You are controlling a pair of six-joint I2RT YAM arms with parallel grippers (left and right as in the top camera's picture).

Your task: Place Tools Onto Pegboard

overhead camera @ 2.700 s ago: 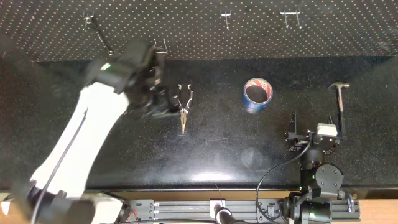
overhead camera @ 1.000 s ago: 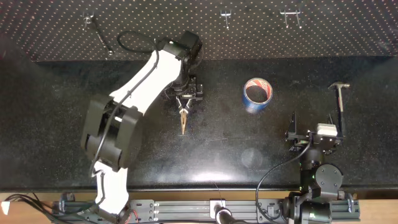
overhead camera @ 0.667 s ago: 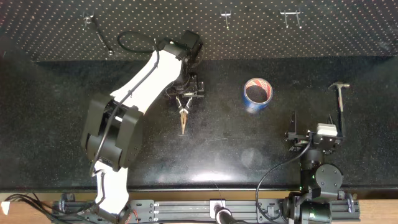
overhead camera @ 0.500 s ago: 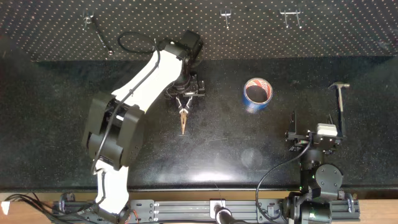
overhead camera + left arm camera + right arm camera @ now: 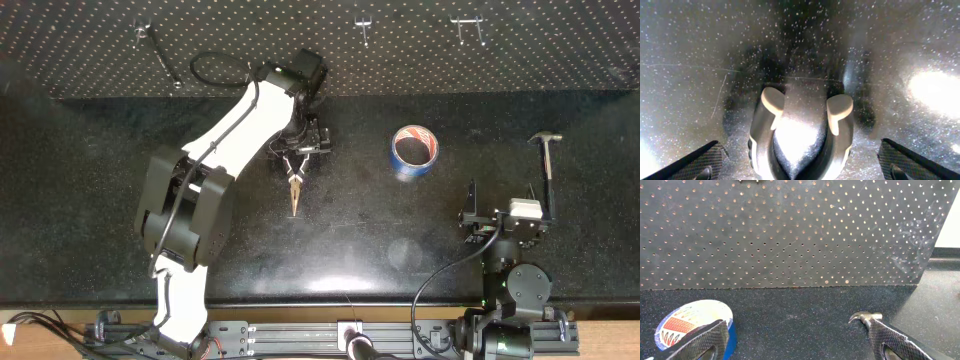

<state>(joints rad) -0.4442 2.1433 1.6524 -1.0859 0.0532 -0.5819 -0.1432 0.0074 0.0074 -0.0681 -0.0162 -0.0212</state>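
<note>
Pliers (image 5: 294, 185) with white handles and a tan nose lie on the black table, nose toward the front edge. My left gripper (image 5: 298, 148) hangs low over the handle end. In the left wrist view the two white handle tips (image 5: 773, 101) sit between its open fingers (image 5: 705, 162), which stand wide apart and touch nothing. My right gripper (image 5: 505, 197) rests open near the front right. A blue tape roll (image 5: 413, 152) (image 5: 690, 324) and a hammer (image 5: 547, 165) (image 5: 865, 316) lie ahead of it. The pegboard (image 5: 420, 55) stands along the back.
Metal hooks (image 5: 363, 30) (image 5: 468, 28) stick out of the pegboard, another hook (image 5: 258, 70) just behind my left gripper. A slim dark tool (image 5: 160, 52) hangs at the board's left. Open table lies between the pliers and the tape roll.
My left arm swung from the left of the pliers to over their handles and dropped low. In the last second it barely shifted. The right arm stayed still.
</note>
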